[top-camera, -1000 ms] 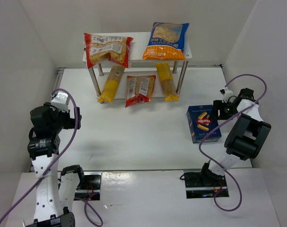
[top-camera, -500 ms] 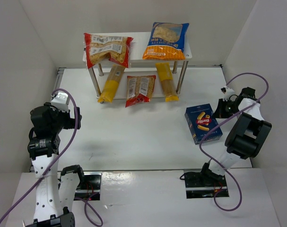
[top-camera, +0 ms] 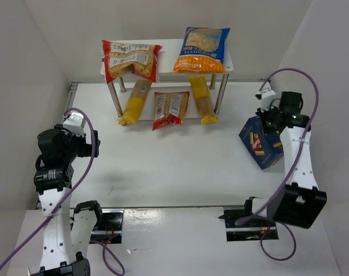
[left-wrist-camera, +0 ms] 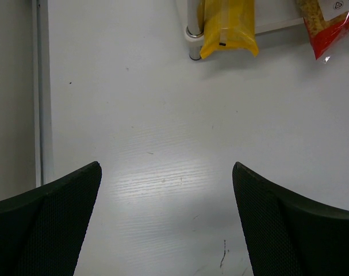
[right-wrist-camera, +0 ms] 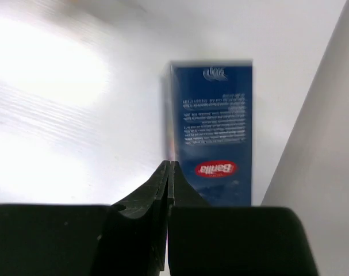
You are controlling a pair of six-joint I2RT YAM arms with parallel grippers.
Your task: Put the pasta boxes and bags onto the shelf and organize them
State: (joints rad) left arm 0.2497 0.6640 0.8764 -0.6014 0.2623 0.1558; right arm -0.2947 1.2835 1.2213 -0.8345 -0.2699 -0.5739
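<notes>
Left gripper [left-wrist-camera: 165, 167] hangs near left, jaws wide apart over the table [left-wrist-camera: 163, 115]. Right gripper [right-wrist-camera: 169, 168], at right, is shut beside the tilted blue pasta box [right-wrist-camera: 213, 126], whose red oval reads Barilla. Farther back, the shelf [top-camera: 167, 50] bears a red-edged bag [top-camera: 131, 60] and an orange-and-blue bag [top-camera: 202, 50].

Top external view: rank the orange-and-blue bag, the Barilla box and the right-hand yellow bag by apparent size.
1. Orange-and-blue bag.
2. Barilla box.
3. Right-hand yellow bag, partly hidden under the shelf.

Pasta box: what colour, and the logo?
Box is dark blue with a red oval Barilla logo. Best seen in right wrist view.
</notes>
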